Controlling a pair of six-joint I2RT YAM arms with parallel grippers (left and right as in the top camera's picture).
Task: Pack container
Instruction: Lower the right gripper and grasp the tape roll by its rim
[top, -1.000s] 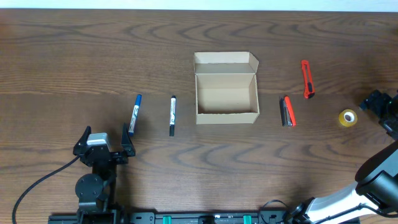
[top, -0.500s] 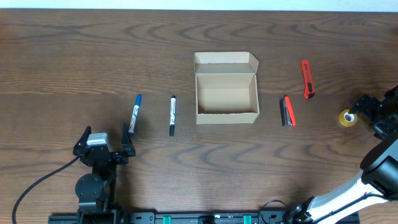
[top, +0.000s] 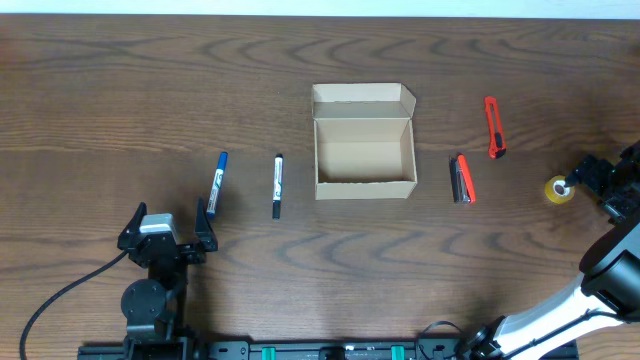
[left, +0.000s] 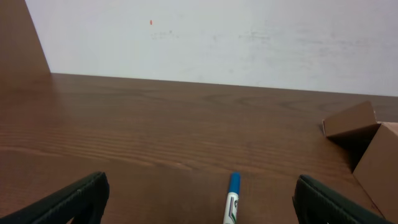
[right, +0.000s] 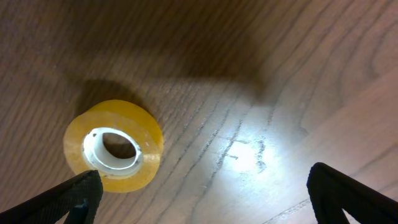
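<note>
The container (top: 365, 188) is a tan cardboard box at the table's middle, its flap lid (top: 362, 96) folded back and nothing inside it. In the left wrist view its corner (left: 376, 152) shows at the right edge. A blue marker (top: 218, 180) and a black marker (top: 277, 186) lie to its left. My left gripper (top: 167, 224) rests open near the front edge, with the blue marker (left: 232, 200) just ahead between its fingers (left: 79, 198). My right gripper (top: 602, 186) hangs open at the far right, right next to a yellow tape roll (top: 560, 188). The tape roll (right: 115, 147) lies by the left finger of the right gripper (right: 208, 199).
A red and black stapler (top: 462, 179) lies just right of the box. An orange cutter (top: 492, 127) lies farther back right. A white wall (left: 211, 37) rises beyond the table's far edge.
My right gripper has shifted a little forward and left, closer to the tape roll. The left arm and all objects have stayed put.
</note>
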